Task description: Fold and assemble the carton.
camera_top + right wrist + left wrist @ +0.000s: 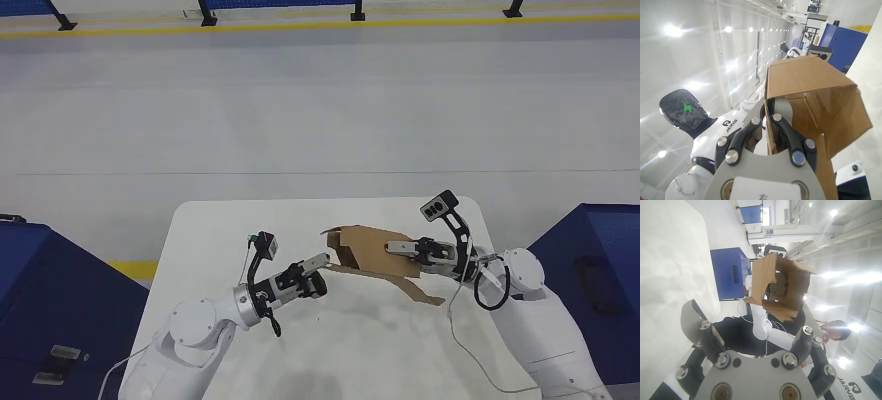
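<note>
Right pincer [770, 108] is clenched on one wall of the cardboard carton [806, 79], holding it as an open sleeve over the desk [250, 230], its end flaps not yet folded. Left pincer [747, 313] is released, fingers spread wide, just short of the carton's open end. For a clean fold, the right grip should probably brace the sleeve while the left presses one flap inward along its crease, without crushing the walls.

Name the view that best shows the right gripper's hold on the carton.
Right wrist view: the right gripper pinches a carton wall, one finger either side. The top view shows the hold from above, farther off; the left wrist view looks into the carton's open far end.
</note>
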Controlling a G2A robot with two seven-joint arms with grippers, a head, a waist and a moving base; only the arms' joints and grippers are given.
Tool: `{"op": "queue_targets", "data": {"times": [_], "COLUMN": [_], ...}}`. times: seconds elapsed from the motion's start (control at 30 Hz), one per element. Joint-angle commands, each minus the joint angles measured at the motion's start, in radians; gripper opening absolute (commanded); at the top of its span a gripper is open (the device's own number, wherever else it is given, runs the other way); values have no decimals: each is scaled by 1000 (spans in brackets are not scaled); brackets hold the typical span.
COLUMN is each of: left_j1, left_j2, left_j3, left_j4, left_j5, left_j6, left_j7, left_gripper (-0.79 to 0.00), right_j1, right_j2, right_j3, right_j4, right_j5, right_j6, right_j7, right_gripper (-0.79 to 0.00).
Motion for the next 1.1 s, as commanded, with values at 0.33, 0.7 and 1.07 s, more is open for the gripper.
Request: {"op": "queue_targets", "data": {"times": [0.33, 0.7, 1.07], "left_j1": [-17, -23, -83], "left_j2": [21, 27, 39], "left_j3": [-83, -126, -117], "left_j4": [-25, -47, -25], "left_j5": [-148, -117, -20], "left_j6": [216, 144, 147], "left_j7": [-181, -164, -215], "left_gripper": [0, 0, 0], "right_j1": [2, -13, 14], "right_j2": [1, -1, 9], "right_j3": [69, 38, 69], "right_j4": [-22, -65, 8], "right_j5": [138, 112, 166], "right_j6": [118, 158, 231], "right_j7": [-91, -68, 167], "right_gripper": [-785, -785, -785]}}
